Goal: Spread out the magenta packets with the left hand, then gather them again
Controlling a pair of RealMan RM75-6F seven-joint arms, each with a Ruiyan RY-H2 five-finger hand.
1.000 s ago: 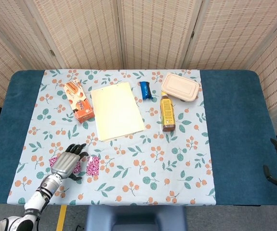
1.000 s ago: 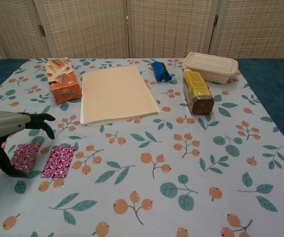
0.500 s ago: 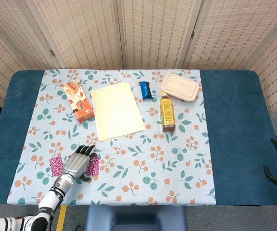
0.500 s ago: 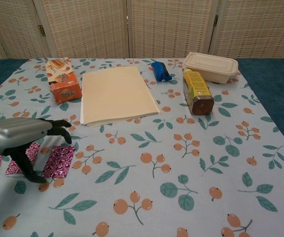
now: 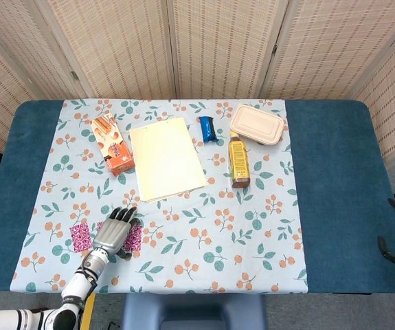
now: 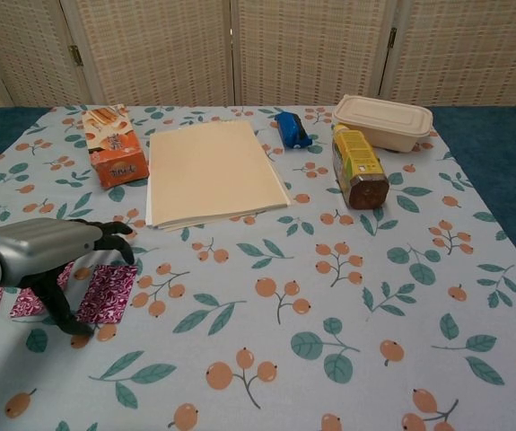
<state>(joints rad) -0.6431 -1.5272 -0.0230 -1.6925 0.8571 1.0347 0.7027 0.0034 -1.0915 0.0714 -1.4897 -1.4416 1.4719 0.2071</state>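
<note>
Currently left robot hand (image 5: 115,232) flat over magenta packets (image 6: 105,293), fingers spread, gripping nothing; thin, light, slippery — push from top.

Bright even light, soft faint shadows, sharp focus, perhaps slight wide-angle stretch at edges

Three magenta packets (image 6: 107,293), one orange carton (image 5: 112,144), one paper stack (image 5: 166,157), one blue wrapper (image 5: 207,128), one bottle (image 5: 238,161), one lidded container (image 5: 257,124)

Left hand (image 6: 47,247) looks like brushed silver metal with black fingers. Magenta packets (image 6: 107,293) are flat, printed with white swirls; tablecloth (image 6: 329,287) is matt printed fabric.
</note>
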